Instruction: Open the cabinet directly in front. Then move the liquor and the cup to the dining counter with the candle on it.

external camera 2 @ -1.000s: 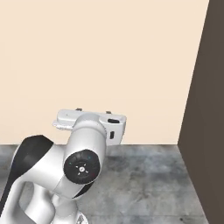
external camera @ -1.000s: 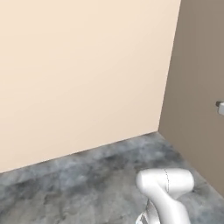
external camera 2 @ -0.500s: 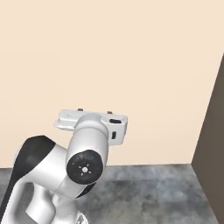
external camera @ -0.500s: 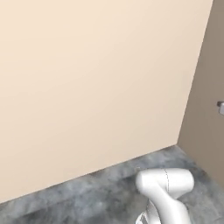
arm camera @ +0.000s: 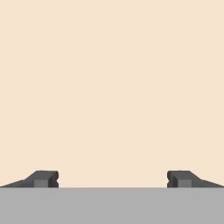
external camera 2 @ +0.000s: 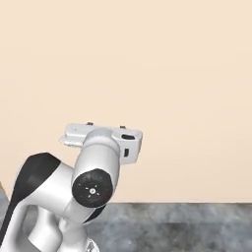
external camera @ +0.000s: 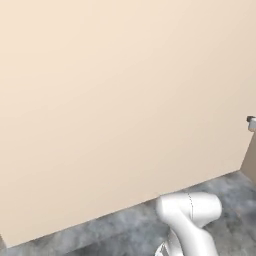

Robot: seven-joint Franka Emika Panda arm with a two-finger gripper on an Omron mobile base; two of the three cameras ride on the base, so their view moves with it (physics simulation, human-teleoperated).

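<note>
Facing a plain cream wall (external camera: 115,100) that takes up nearly all of the left base view, I see my own white arm (external camera: 192,220) rising at the lower right over a strip of grey mottled floor (external camera: 100,235); a small grey fitting (external camera: 251,123) pokes in at the right edge, and what it belongs to I cannot tell. From the right base view my arm sits lower left before the same wall; in the hand view my gripper (arm camera: 113,178) stands released, fingertips (arm camera: 43,178) far apart at the bottom corners, nothing between them; no cabinet, liquor or cup can be made out.
</note>
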